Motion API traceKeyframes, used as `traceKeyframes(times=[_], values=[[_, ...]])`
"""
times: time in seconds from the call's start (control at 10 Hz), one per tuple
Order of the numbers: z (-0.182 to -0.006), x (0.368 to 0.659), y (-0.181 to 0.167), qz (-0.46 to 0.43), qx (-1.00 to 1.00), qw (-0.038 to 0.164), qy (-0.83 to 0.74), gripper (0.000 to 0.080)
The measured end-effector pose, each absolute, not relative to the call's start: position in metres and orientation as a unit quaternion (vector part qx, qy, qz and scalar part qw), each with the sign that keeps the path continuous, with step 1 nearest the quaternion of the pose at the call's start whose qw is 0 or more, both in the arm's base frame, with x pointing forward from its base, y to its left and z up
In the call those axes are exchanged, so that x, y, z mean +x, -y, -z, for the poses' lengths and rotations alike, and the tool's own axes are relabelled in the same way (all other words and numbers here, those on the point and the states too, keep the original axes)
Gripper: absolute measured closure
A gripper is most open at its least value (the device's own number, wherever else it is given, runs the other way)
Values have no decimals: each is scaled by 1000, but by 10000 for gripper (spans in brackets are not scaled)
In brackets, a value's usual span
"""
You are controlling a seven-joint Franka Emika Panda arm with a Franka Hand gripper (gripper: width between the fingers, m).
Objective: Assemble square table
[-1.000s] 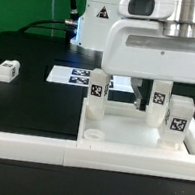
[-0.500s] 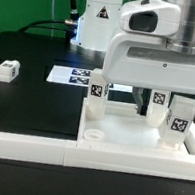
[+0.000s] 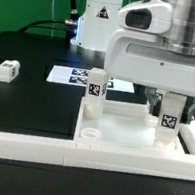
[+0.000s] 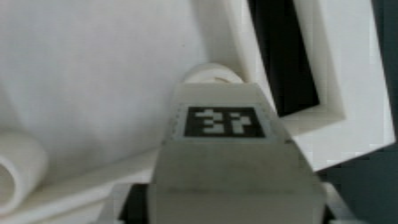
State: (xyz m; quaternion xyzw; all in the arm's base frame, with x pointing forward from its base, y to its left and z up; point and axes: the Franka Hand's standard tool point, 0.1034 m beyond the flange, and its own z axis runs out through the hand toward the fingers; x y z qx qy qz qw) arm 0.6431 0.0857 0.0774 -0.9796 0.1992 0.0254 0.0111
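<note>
The square table top (image 3: pixel 129 143), a white rimmed tray, lies at the front of the exterior view. One white tagged leg (image 3: pixel 93 97) stands upright at its left far corner. A second leg (image 3: pixel 168 126) stands at the right side of the tray, with my gripper (image 3: pixel 168 108) shut on it from above. In the wrist view this leg (image 4: pixel 226 140) fills the middle with its tag facing the camera. The dark fingers (image 4: pixel 135 200) press on both its sides, and my gripper (image 4: pixel 226 205) is centred over it. A round corner socket (image 4: pixel 215 75) shows just past the leg.
A loose tagged leg (image 3: pixel 7 69) lies on the black table at the exterior view's left. The marker board (image 3: pixel 70 76) lies behind the tray. Long white border rails (image 3: pixel 37 147) run along the front. An open socket (image 3: pixel 92 135) sits at the tray's near left corner.
The jaws have closed in from wide open onto the right-hand leg. That leg now sits a little further toward the exterior view's left. The tray and its left leg have also moved slightly left.
</note>
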Motion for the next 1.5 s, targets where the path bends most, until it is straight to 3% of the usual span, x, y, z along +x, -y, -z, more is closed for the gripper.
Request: traceKeyframes(times=[0.9,1.0,1.3,1.4,1.5], values=[[-74,634,-108,1,-771,25,-637,509],[-74,632,-108,13,-750,35,-660,509],[-74,630,-108,14,-764,30,-644,499],[-74,625,-110,-1,-806,10,-591,317],[-74,627,-114,6,-846,1,-533,188]])
